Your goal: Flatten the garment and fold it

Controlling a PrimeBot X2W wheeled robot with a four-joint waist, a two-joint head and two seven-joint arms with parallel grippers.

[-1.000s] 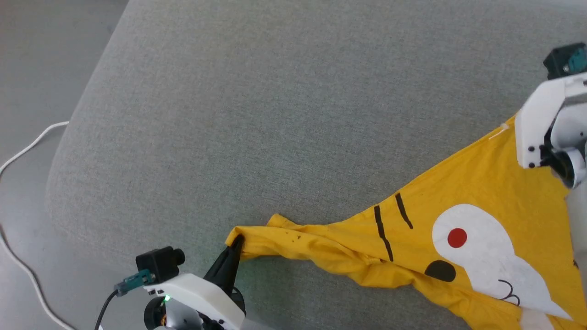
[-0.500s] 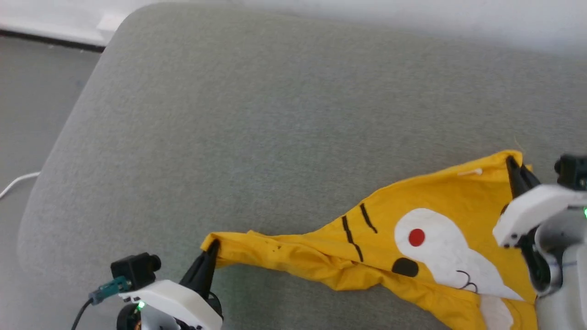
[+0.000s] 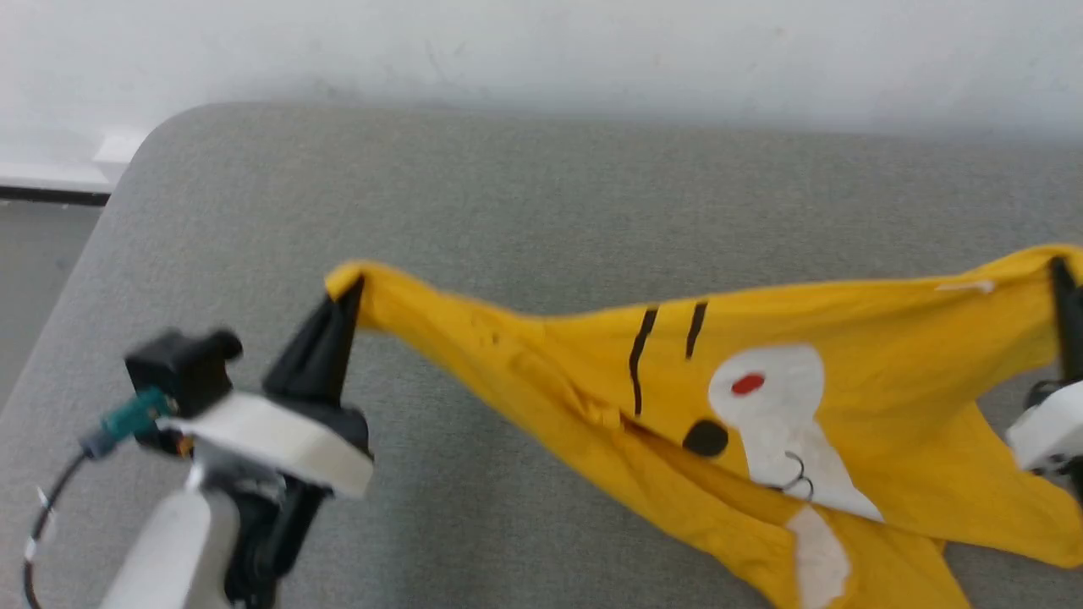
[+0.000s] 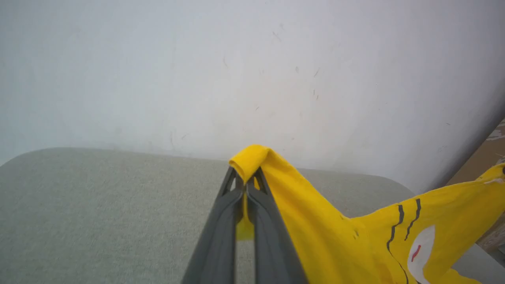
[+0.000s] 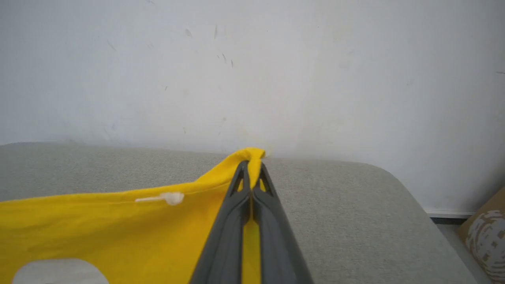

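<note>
Head view: garment (image 3: 846,355) was raised over grey cushion (image 3: 508,186), strung betw. both arms. Upper edge fairly taut, lower part sagging in folds and running off bottom of frame, face print toward cam. Left gripper (image 3: 343,296) pinched shut on one corner at view left; right gripper (image 3: 1059,275) closed on opp. corner at far right. Left wrist view: fingers clamped tight, yellow cloth bunched over tips, wall (image 4: 236,79) beyond. Right wrist view: jaws closed on corner, small white tag (image 5: 167,198) on the edge near tips. Step in hand, as judged: flattening, shirt held up to spread. Next prob. called for arms drawn apart evenly to take out sag, then shirt laid flat on cushion before any fold.
</note>
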